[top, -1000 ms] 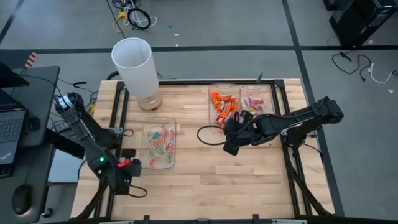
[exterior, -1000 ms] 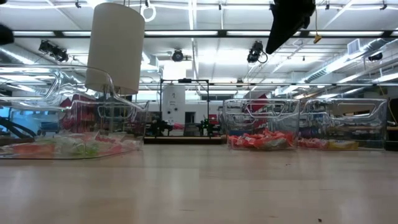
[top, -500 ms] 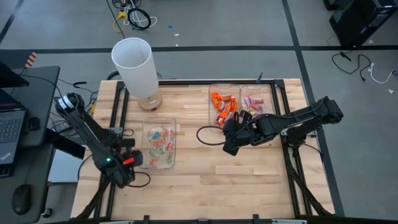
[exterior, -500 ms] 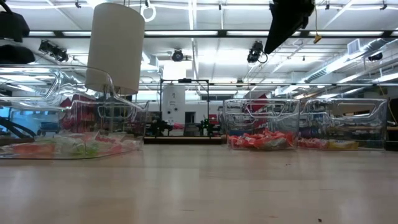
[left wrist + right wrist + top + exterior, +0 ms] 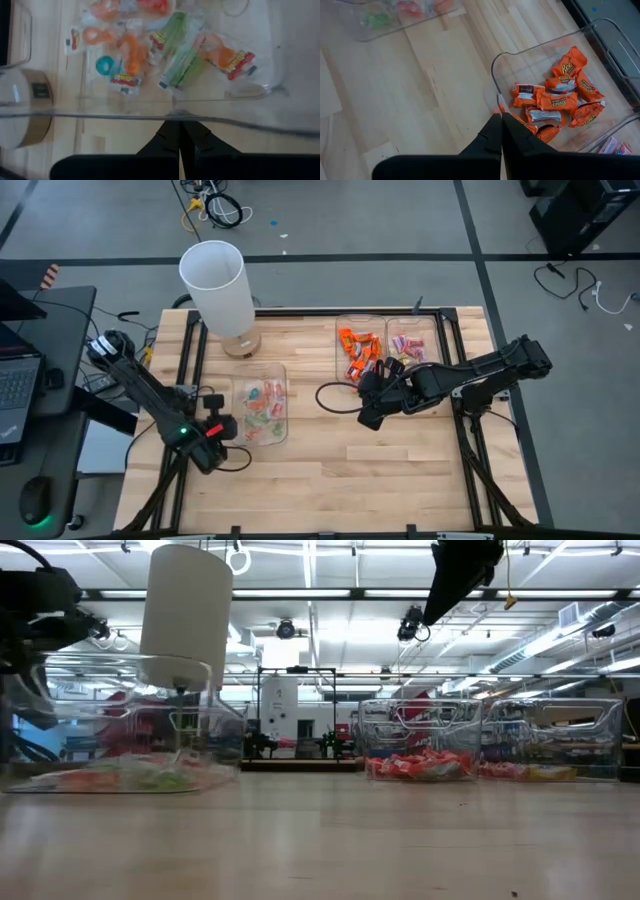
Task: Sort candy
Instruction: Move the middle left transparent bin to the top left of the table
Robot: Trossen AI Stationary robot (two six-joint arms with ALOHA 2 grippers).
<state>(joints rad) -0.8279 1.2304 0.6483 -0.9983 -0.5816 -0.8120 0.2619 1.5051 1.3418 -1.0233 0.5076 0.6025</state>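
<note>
Mixed candy point(image 5: 150, 45) in orange, green and pink wrappers lies in a clear tray point(image 5: 262, 405) at the table's left. My left gripper point(image 5: 228, 427) is shut, at that tray's near-left side. Orange candy point(image 5: 560, 95) fills a second clear tray point(image 5: 342, 352) at the far right. Pink candy point(image 5: 408, 347) lies in a third tray beside it. My right gripper point(image 5: 499, 117) is shut on nothing. It hangs well above the table over the near-left corner of the orange-candy tray. My left gripper has its shut fingertips against the left tray's clear side wall, at the rim point(image 5: 175, 116). The fingers come from the table's left, slanting down. The tray stays with its bottom on the table.
A tall white cylinder point(image 5: 215, 280) on a round wooden foot stands at the far left, just behind the left tray. A dark cable loop point(image 5: 330, 398) sticks out from the right arm's wrist, above the table. Bare wood stretches along the near half of the table.
My left gripper has come down and toward the table's right, turning as it went, up to the left tray's side. The tray has slid a little toward the right and far edge and turned slightly. The right arm has kept still.
</note>
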